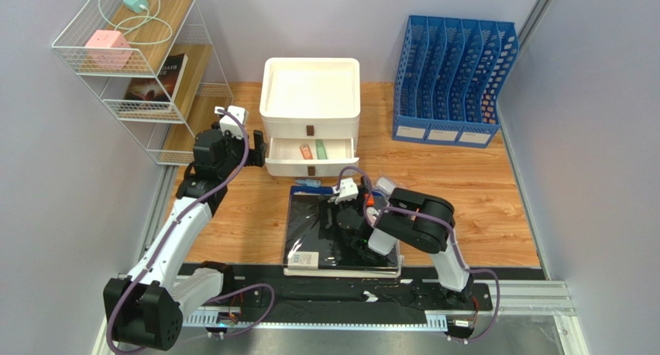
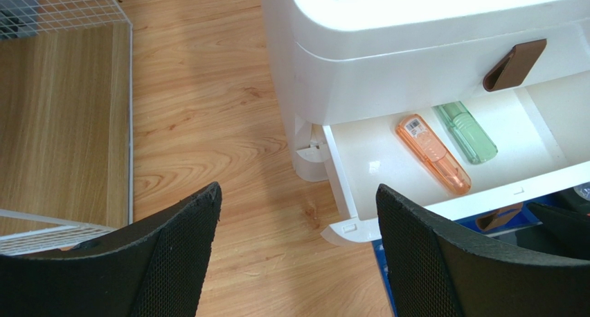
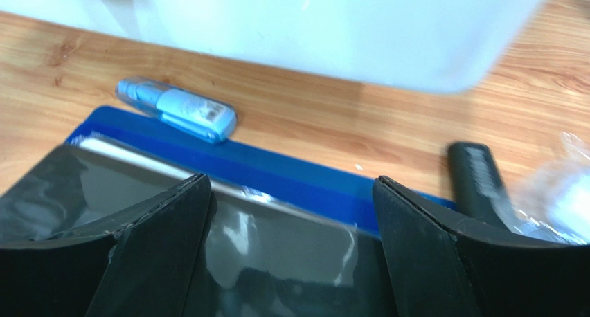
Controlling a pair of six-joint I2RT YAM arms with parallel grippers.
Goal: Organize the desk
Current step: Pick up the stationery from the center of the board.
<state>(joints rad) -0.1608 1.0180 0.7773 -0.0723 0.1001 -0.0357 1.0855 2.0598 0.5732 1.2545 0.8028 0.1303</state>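
While both arms reach out over it, the desk [image 1: 480,192] fills the floor of the scene, running from the arm rail at the near edge to the back wall. Blue file rack [image 1: 453,80] stands on its far right corner, white wire shelf [image 1: 139,68] sits at far left. White drawer unit [image 1: 310,99] is at the far middle, with its lower drawer [image 1: 310,160] pulled out and its upper one shut. Black glossy package [image 1: 325,231] lies flat near the middle front, on a blue board [image 3: 291,175] whose edge shows past it. Left gripper [image 2: 298,192] hangs over bare wood just left of the drawer unit, jaws spread wide, nothing between them. Right gripper [image 3: 291,182] hovers over the far edge of the black package, jaws also spread wide and empty. Orange case [image 2: 433,154] and green case [image 2: 465,131] lie side by side inside the open drawer. Blue case [image 3: 176,109] lies on the wood between the drawer front and the blue board, just beside the board's edge; touching or not, can't tell.
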